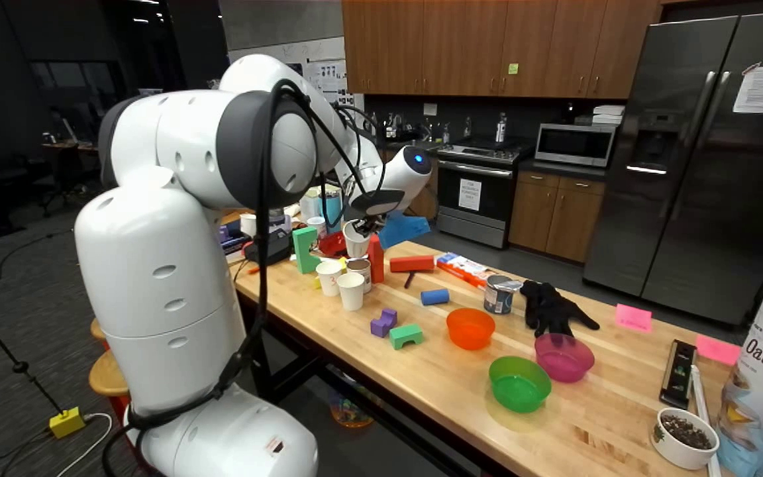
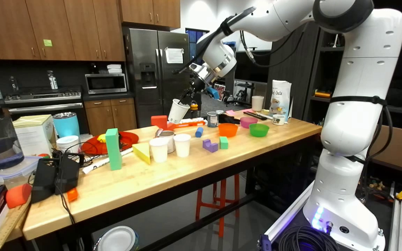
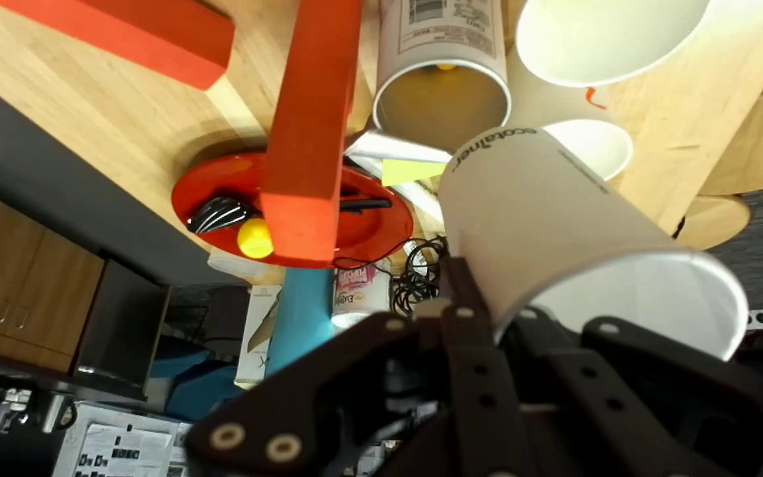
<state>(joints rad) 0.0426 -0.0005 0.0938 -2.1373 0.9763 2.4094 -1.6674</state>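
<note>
Wrist view: closed claw (image 3: 502, 318) pinches a cup (image 3: 554, 218) above the wooden table (image 3: 116, 116), cabinets (image 3: 17, 275) beyond.

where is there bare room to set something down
Bare tabletop lies between the green bowl and white pot, and between the standing cups and its robot-side edge. Crowded: around the canister, by those cups and the upright red block.

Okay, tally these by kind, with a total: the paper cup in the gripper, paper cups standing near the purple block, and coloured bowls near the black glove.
Paper cup in the gripper: 1
Standing paper cups: 2
Coloured bowls (orange, green, pink): 3
Total: 6
</note>
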